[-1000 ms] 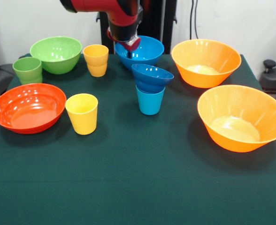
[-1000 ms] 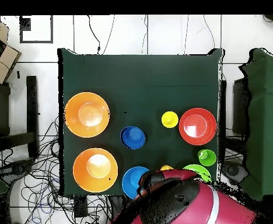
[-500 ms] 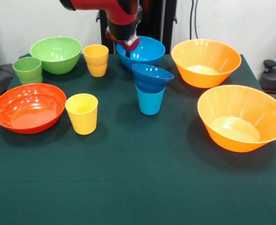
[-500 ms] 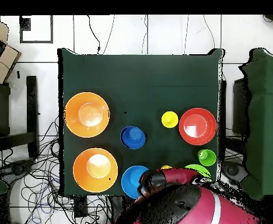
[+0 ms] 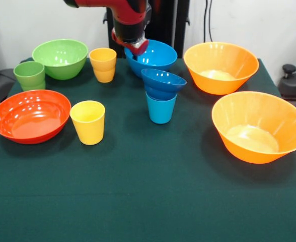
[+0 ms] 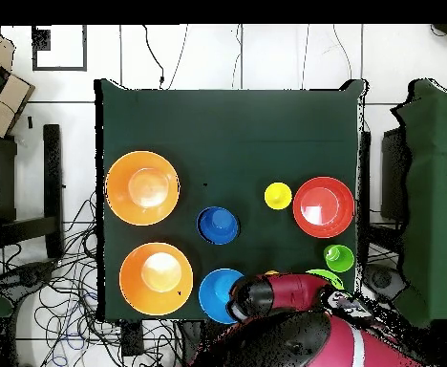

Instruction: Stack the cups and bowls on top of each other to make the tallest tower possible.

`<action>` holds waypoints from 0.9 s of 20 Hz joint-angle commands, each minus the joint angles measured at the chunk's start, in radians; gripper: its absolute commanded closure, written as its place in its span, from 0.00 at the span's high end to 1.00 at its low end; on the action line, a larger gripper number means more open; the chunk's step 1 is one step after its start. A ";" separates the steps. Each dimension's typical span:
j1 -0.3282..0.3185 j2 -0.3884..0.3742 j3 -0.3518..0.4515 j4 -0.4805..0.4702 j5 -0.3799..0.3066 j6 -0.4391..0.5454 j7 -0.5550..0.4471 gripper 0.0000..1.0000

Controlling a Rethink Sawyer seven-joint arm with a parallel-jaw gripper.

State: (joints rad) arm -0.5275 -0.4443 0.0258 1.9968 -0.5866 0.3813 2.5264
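One medium light blue bowl (image 5: 153,56) sits under my gripper (image 5: 136,49), grip state unclear, so I lift straight, then carry toward 5 o'clock onto the small dark blue bowl (image 5: 163,83).

The bowls (image 5: 250,125) and cups (image 5: 88,121) look like smooth, glossy plastic. The table (image 5: 148,201) has a matt green cloth. The arm (image 5: 130,17) shell is glossy.

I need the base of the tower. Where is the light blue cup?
In the front view, the light blue cup stands mid-table under the small dark blue bowl, in front of the medium light blue bowl.
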 commanded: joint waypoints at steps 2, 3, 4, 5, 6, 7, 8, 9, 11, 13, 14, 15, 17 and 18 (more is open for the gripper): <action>-0.016 -0.020 0.114 -0.073 -0.006 -0.028 -0.063 0.00; -0.015 -0.019 0.114 -0.074 -0.006 -0.028 -0.062 0.00; -0.014 -0.020 0.114 -0.074 -0.005 -0.028 -0.060 0.00; -0.016 -0.025 0.117 -0.073 -0.003 -0.022 -0.062 0.00; -0.017 -0.031 0.119 -0.071 0.000 -0.016 -0.064 0.00; -0.018 -0.036 0.121 -0.069 0.003 -0.010 -0.067 0.00; -0.019 -0.041 0.122 -0.067 0.004 -0.007 -0.067 0.00; -0.020 -0.044 0.123 -0.065 0.006 -0.004 -0.068 0.00; -0.021 -0.052 0.125 -0.059 0.008 -0.001 -0.067 0.00; -0.022 -0.058 0.127 -0.054 0.011 0.004 -0.066 0.00; -0.022 -0.061 0.128 -0.053 0.011 0.006 -0.065 0.00; -0.020 -0.061 0.128 -0.050 0.011 0.004 -0.062 0.00; -0.021 -0.067 0.130 -0.046 0.013 0.008 -0.061 0.00; -0.022 -0.070 0.132 -0.043 0.013 0.012 -0.061 0.00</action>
State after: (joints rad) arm -0.5445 -0.5048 0.0540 2.0062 -0.5869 0.3811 2.5264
